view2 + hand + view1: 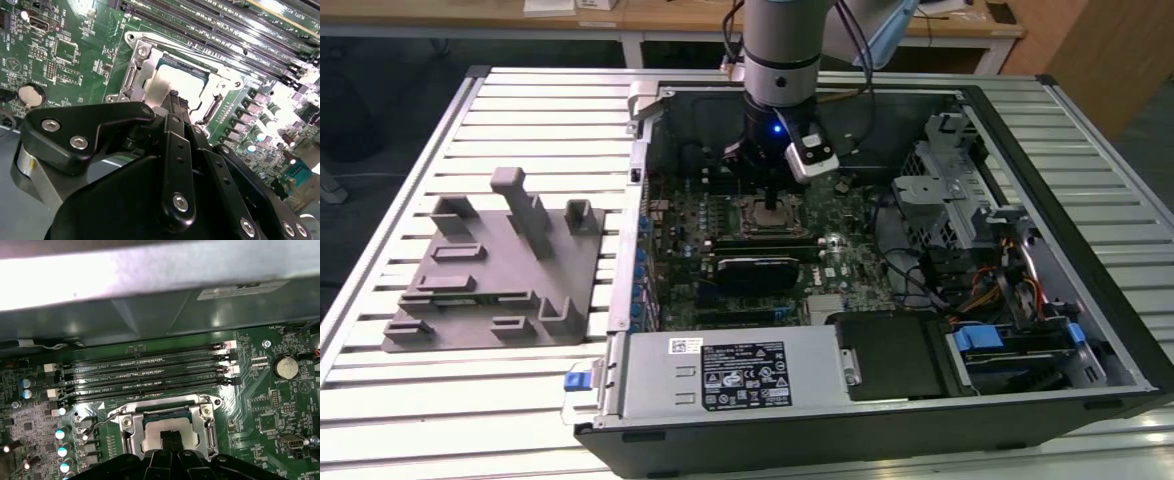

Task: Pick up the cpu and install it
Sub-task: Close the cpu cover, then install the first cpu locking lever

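Note:
The cpu (152, 437) lies flat in the motherboard socket (131, 437), its pale silver top (170, 80) framed by the metal bracket. In both wrist views my gripper (172, 436) hangs right over the chip, its two black fingertips (173, 96) pressed together at or just above the silver top. I see nothing held between them. In the exterior view the arm reaches straight down into the open computer case (1067, 330), with the gripper (774, 190) above the socket (767, 212).
A grey fixture (494, 270) sits on the slatted table at the exterior view's left. Memory slots (145, 375) run beside the socket, near a coin battery (285, 367). A black module (754, 270), the power supply (734, 370) and a drive cage (947, 190) crowd the case.

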You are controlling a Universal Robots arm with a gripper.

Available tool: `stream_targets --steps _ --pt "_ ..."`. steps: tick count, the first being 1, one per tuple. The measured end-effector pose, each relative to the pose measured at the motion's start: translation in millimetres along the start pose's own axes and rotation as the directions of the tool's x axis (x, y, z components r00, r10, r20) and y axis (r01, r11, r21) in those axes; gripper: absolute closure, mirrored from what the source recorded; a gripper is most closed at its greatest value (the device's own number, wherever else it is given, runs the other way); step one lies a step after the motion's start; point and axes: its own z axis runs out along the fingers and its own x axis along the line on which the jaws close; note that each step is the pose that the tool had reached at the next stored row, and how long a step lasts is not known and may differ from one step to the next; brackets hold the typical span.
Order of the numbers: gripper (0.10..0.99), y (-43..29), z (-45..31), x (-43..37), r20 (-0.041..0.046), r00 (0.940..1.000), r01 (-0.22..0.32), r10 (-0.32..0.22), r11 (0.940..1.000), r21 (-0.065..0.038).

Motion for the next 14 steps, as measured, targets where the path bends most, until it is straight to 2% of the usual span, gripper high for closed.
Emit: stream_targets --steps 8,14 --pt "0.980 0.1 -13.8 -0.5 0.0000 1.0000 0.000 0.000 1.0000 0.000" --pt "0.980 0.1 -15.0 -0.6 0.0000 1.0000 0.000 0.000 1.0000 0.000"
